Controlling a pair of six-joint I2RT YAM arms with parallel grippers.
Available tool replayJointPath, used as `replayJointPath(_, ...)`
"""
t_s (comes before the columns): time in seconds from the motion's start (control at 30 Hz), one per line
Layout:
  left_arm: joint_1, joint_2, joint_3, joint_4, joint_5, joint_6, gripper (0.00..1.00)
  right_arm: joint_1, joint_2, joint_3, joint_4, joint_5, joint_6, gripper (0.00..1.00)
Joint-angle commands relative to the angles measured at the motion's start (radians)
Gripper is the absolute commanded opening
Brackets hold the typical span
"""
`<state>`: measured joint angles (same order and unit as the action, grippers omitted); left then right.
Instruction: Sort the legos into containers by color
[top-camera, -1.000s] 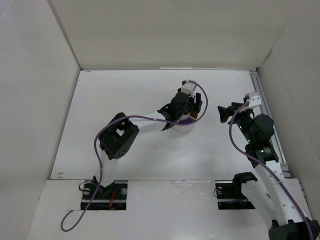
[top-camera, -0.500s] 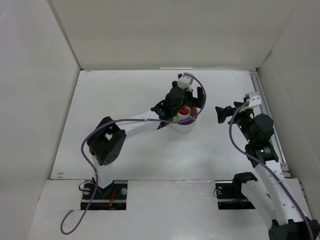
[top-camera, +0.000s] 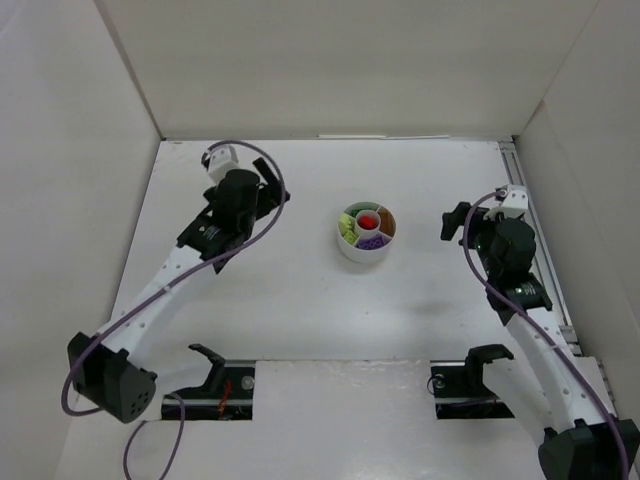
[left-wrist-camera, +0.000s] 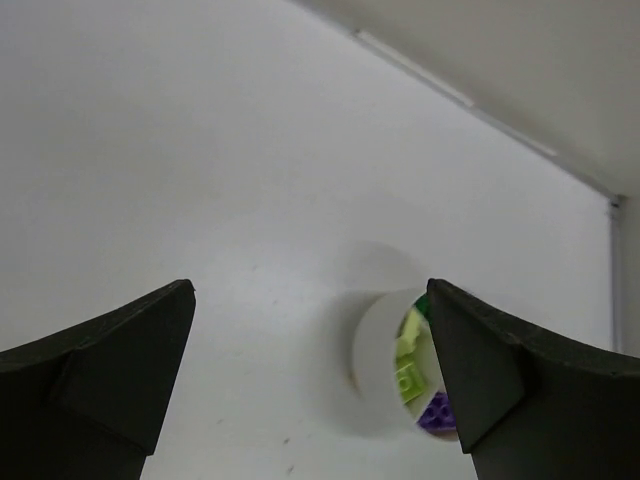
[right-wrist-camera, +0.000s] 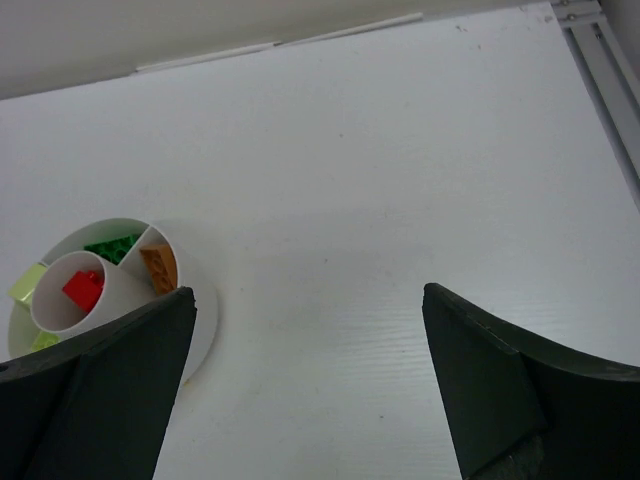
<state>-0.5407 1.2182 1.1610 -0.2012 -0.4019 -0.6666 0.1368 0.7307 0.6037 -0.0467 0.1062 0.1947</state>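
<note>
The round white tub (top-camera: 345, 248) stands mid-table, and its containers hold the legos: a red one (top-camera: 368, 219) in the central circle, with yellow-green (top-camera: 348, 229), purple (top-camera: 373, 242), orange-brown (top-camera: 386, 224) and green (top-camera: 360, 210) in the wedges around it. My left gripper (top-camera: 268, 190) hovers well left of the tub, open and empty. In the left wrist view the tub (left-wrist-camera: 378, 365) lies ahead of the gripper (left-wrist-camera: 310, 290), with a yellow-green lego (left-wrist-camera: 408, 380) showing. My right gripper (top-camera: 453, 222) is open to the tub's right. Its wrist view shows the tub (right-wrist-camera: 205, 325) and red lego (right-wrist-camera: 82, 288) beside the gripper (right-wrist-camera: 308, 292).
White walls enclose the table on the left, back and right. An aluminium rail (top-camera: 530, 230) runs along the right edge, also seen in the right wrist view as a rail (right-wrist-camera: 600, 70). Both arm bases sit at the near edge.
The left arm has swung from over the tub far to the left, uncovering it, and its jaws have opened. The right gripper has opened and drawn slightly back to the right.
</note>
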Motion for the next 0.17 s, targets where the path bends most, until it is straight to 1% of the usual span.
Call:
replayJointPath(0.0, 0.038, -0.120, -0.115, -0.168, -0.012, -0.116, 1.00, -0.008, 0.012, 0.057, -0.033, 0.076, 0.057, 1.00)
replayJointPath(0.07, 0.047, -0.184, -0.153, -0.168, -0.003, -0.125, 1.00, -0.008, 0.012, 0.057, -0.045, 0.076, 0.066, 1.00)
replayJointPath(0.13, 0.047, -0.212, -0.165, -0.168, -0.003, -0.125, 1.00, -0.008, 0.003, 0.068, -0.054, 0.087, 0.077, 1.00)
